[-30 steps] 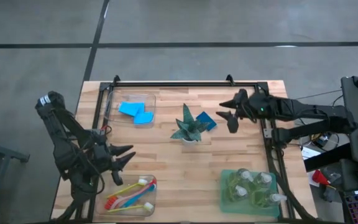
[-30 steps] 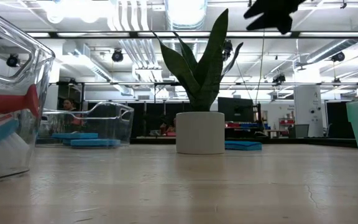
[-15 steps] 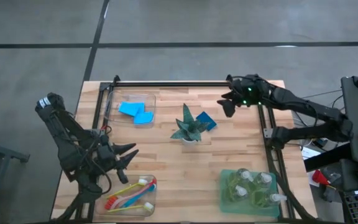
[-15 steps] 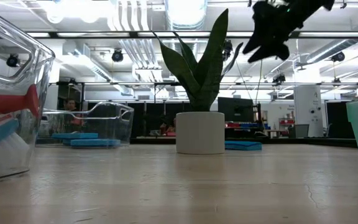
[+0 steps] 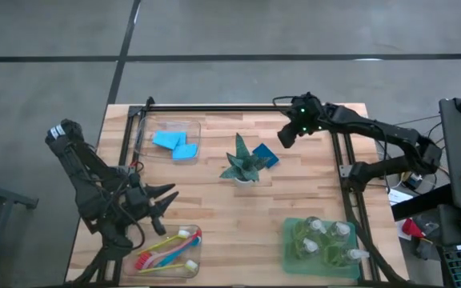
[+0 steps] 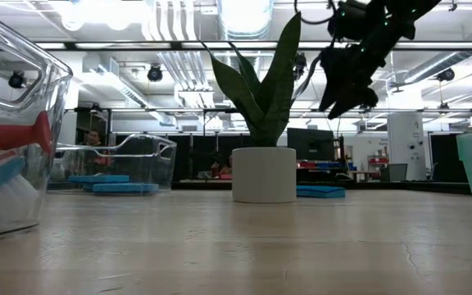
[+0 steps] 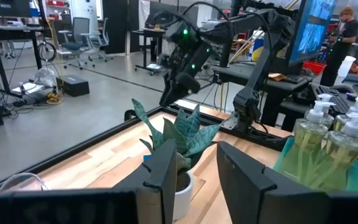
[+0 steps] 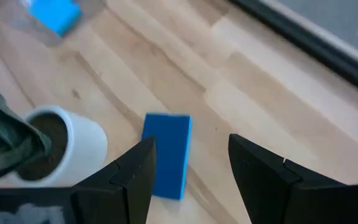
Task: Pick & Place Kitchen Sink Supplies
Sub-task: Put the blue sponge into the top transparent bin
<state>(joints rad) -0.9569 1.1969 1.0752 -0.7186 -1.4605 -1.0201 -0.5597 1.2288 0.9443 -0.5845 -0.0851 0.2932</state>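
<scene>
A blue sponge [image 8: 167, 154] is lying flat on the counter [image 5: 214, 208] beside the potted plant [image 5: 241, 162], just below the right claw [image 5: 286, 136]. That claw is hanging released, its arm reaching in over the counter's right edge. The left claw [image 5: 165, 202] is waiting, fingers parted, near the brush bin [image 5: 166, 252].

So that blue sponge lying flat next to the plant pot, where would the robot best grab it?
Probably from straight above, pinching the blue sponge across its narrow width, fingers on its two long edges. It lies flat on the table, so only the thin sides offer a hold. The plant pot stands close beside one long edge, so keeping that finger clear of the pot looks safer. The open right gripper is not yet lined up above it.
</scene>
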